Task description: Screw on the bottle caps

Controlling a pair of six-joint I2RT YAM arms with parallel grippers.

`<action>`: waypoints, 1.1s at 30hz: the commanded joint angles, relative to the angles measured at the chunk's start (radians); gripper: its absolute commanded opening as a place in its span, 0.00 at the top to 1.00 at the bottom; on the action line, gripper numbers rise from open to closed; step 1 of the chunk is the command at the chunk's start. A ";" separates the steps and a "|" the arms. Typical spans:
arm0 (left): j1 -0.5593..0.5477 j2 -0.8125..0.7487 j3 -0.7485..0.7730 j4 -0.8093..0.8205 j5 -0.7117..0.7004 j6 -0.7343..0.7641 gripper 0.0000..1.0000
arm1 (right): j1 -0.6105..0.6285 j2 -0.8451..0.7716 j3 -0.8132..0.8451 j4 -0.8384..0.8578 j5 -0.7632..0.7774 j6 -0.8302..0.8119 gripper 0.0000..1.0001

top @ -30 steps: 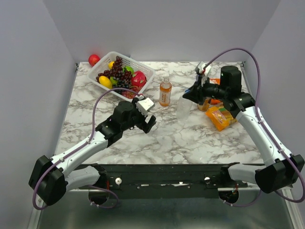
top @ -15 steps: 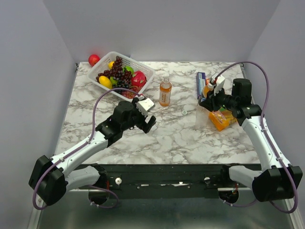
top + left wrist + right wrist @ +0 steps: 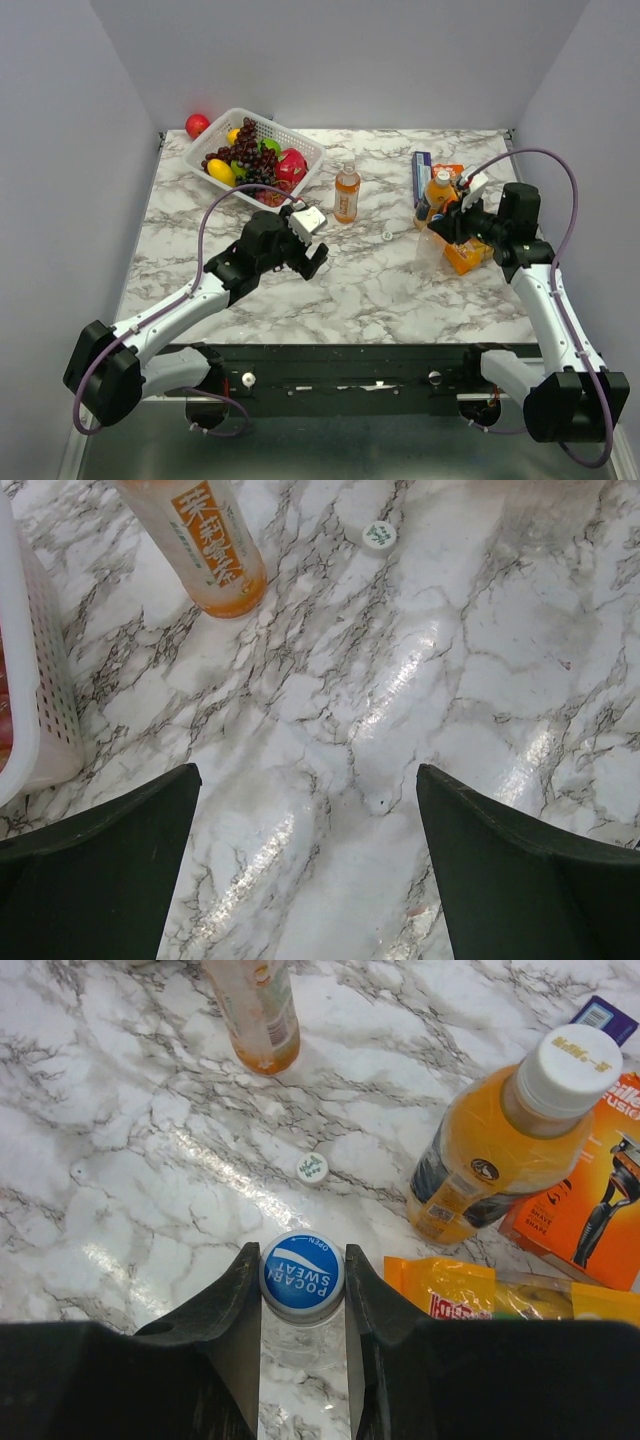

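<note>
my right pincer [image 3: 302, 1282] is closed on the blue cap [image 3: 302, 1270] atop the clear bottle [image 3: 300, 1345], near the loose white cap [image 3: 312, 1167]. my left pincer [image 3: 305, 780] gapes wide and empty above the tabletop [image 3: 480, 660], near that white cap.

Clear bottle [image 3: 302, 1335], right orange bottle [image 3: 490, 1150] capped; left orange bottle [image 3: 347, 195] stands near loose cap [image 3: 312, 1167].
</note>
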 commanded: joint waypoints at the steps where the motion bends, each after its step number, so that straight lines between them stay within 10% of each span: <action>1: 0.005 0.010 0.021 0.007 0.031 0.009 0.01 | -0.019 -0.030 -0.036 0.085 -0.008 0.028 0.74; 16: 0.005 0.023 0.022 0.021 0.045 0.014 0.01 | -0.019 -0.068 -0.081 0.103 0.050 0.037 0.39; 33: 0.005 0.243 0.050 0.347 -0.061 0.028 0.01 | -0.019 -0.093 0.086 0.010 -0.006 0.075 0.31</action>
